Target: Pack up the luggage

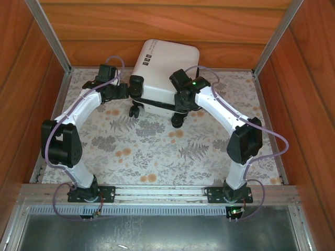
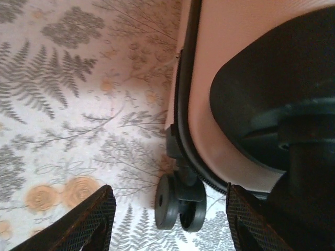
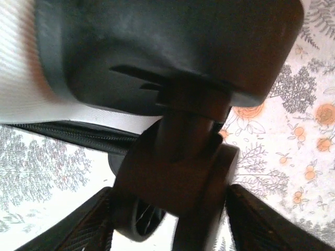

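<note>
The white, rounded hard-shell luggage (image 1: 166,65) sits closed at the far middle of the fern-patterned worktop (image 1: 141,149), close to the wooden back wall (image 1: 157,26). The left hand (image 1: 134,90) is open by its black left wheel (image 2: 168,205). The right hand (image 3: 170,201) is open too, its fingers (image 3: 261,225) either side of the black right wheel (image 3: 175,175).

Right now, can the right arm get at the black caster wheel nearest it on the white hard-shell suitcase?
Likely yes: the right pincer is open with the black caster wheel of the white hard-shell suitcase between its fingers.
</note>
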